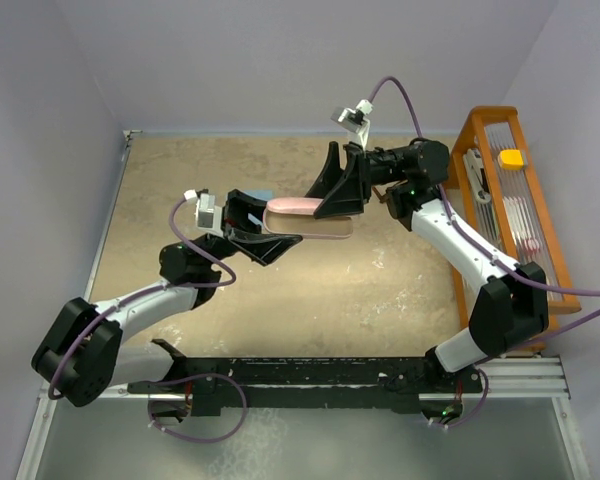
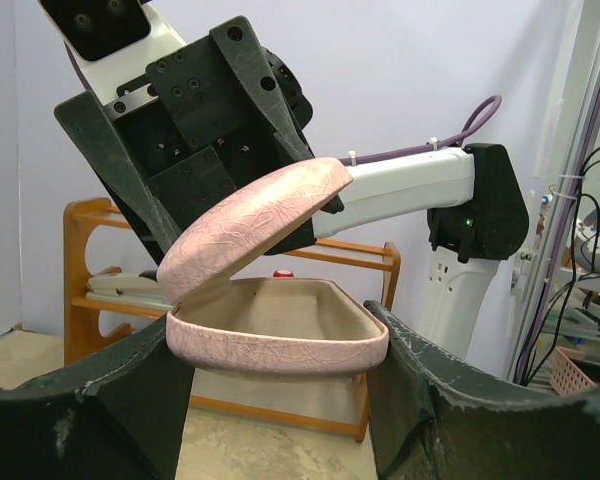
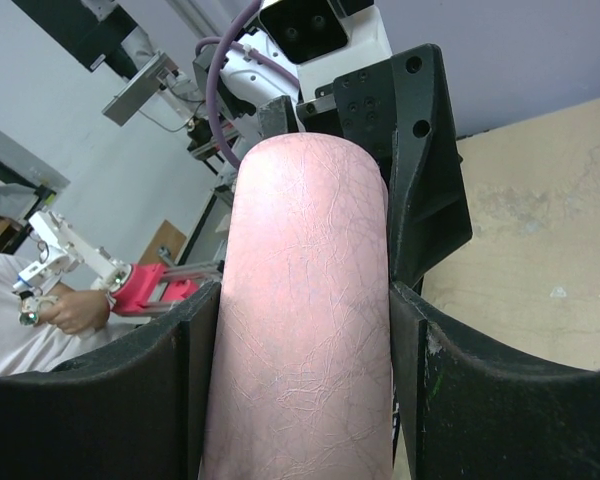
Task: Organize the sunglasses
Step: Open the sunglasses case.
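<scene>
The left pincer (image 1: 252, 222) is clamped on the base (image 2: 310, 352) of the pink case (image 1: 310, 218), keeping it level above the middle of the tabletop (image 1: 180, 180). The right pincer (image 1: 342, 192), reaching in from 3 o'clock, grips the lid (image 3: 305, 300) and tilts it up, probably so the 2 halves gape for loading. The sunglasses show nowhere clearly, and the visible part of the case's inside is bare. Fetching them looks like the next step.

case (image 1: 308, 217) over table (image 1: 320, 310) centre, between left fingers (image 1: 270, 246) and right fingers (image 1: 344, 188) | rack (image 1: 497, 113) at table's right edge
</scene>
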